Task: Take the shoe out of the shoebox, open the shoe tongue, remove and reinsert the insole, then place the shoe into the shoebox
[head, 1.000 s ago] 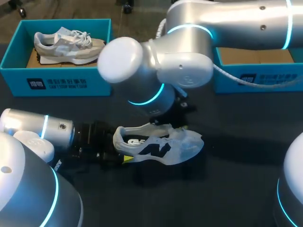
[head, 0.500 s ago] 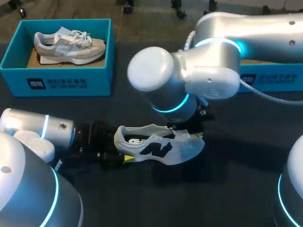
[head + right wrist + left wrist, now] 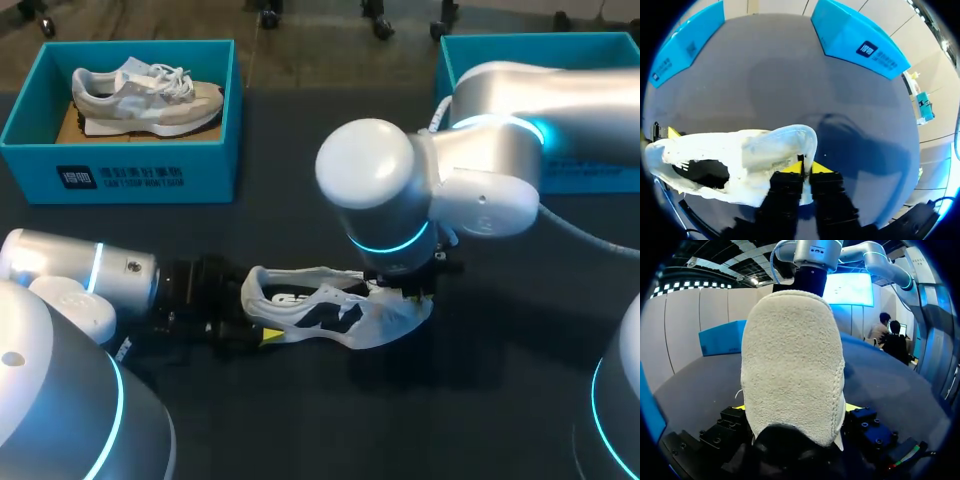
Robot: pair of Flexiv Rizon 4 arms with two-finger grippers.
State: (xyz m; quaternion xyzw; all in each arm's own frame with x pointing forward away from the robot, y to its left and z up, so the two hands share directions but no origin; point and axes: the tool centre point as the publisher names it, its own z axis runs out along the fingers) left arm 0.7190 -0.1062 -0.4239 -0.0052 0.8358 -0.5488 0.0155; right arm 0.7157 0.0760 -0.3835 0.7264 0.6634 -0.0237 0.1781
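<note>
A white shoe (image 3: 330, 312) with dark side marks lies on the dark table, toe to the right. My left gripper (image 3: 258, 335) comes in low from the left, and its widely spread fingers press both sides of the heel (image 3: 792, 365), which fills the left wrist view. My right gripper (image 3: 405, 293) points down over the toe end. In the right wrist view its yellow tips (image 3: 805, 169) stand almost together, pinching the edge of the white tongue (image 3: 785, 147), which is folded forward over the toe. The shoe's dark opening (image 3: 705, 172) lies exposed behind the tongue.
A teal shoebox (image 3: 120, 170) at the back left holds a second, grey-and-white shoe (image 3: 145, 95). Another teal shoebox (image 3: 540, 50) stands at the back right, partly hidden by my right arm. Bare dark table surrounds the shoe at the front and right.
My right arm has swung to the right, from above the shoe's middle to its toe end, drawing the tongue forward. The left arm and the heel have stayed put.
</note>
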